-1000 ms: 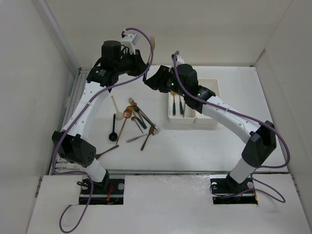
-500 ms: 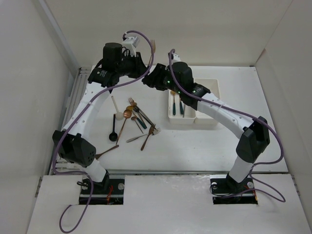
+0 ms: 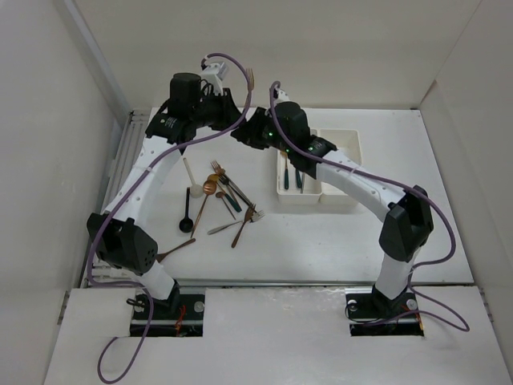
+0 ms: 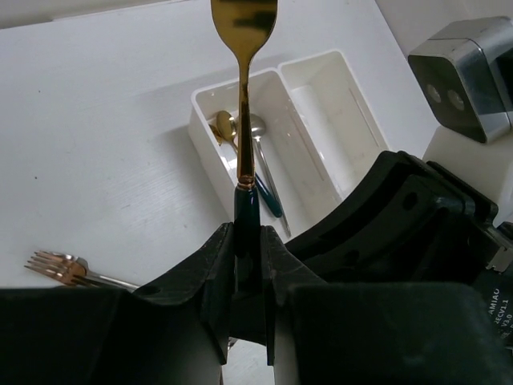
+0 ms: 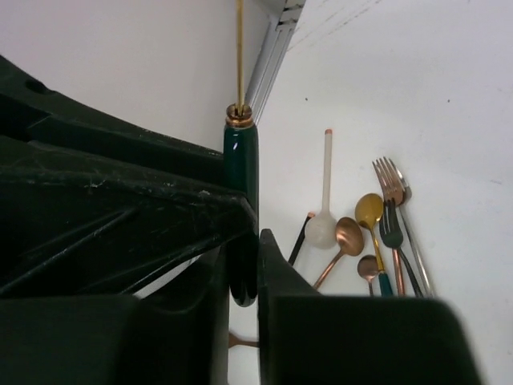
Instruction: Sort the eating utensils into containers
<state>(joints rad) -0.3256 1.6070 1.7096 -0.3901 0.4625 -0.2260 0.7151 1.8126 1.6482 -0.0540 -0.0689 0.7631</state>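
Note:
My left gripper [image 3: 238, 106] is raised above the table's back and shut on a gold fork [image 3: 249, 78] with a dark green handle, tines up; in the left wrist view [image 4: 248, 249] the fork [image 4: 243, 96] stands straight between the jaws. My right gripper [image 3: 245, 128] has its jaws closed around the same handle's lower end [image 5: 240, 192], as its own view [image 5: 240, 265] shows. The two joined white bins [image 3: 282, 191] stand to the right; the left bin [image 4: 200, 120] holds a few spoons, the right bin [image 4: 337, 112] shows nothing inside. Several utensils [image 3: 220, 196] lie loose mid-table.
A white spoon [image 3: 190, 172], a black spoon [image 3: 187, 216] and a copper spoon [image 3: 176, 250] lie at the left of the pile. White walls close the table at the back and both sides. The right arm reaches across over the bins.
The right arm has shifted slightly left and its gripper, already under the left gripper, has closed on the fork's handle. The left gripper has kept the fork raised.

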